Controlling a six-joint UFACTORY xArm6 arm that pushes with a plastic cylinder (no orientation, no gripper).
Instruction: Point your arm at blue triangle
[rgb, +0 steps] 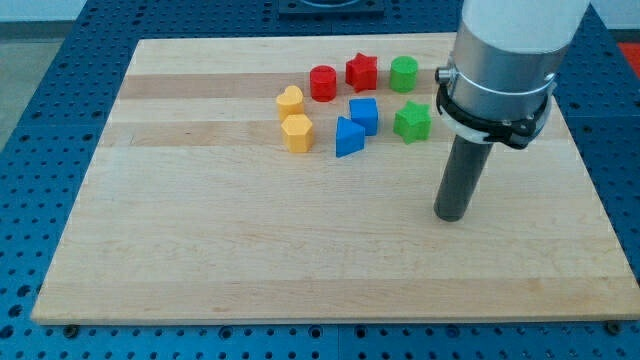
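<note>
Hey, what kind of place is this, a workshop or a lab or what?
Most likely a robotics lab bench. A wooden board lies on a blue perforated table, small coloured blocks such as the blue triangle sit on it, and my tip rests to their lower right.

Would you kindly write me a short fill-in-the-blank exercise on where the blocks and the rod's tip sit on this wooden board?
1. The blue triangle block touches the blue ____ block on its upper right.
2. My tip sits toward the view's ____ of the blue triangle block.
3. The yellow hexagon block lies just below the yellow ____ block.
4. The red star block stands between the red cylinder block and the ____ cylinder block.

Missing words: cube; lower right; heart; green
</note>
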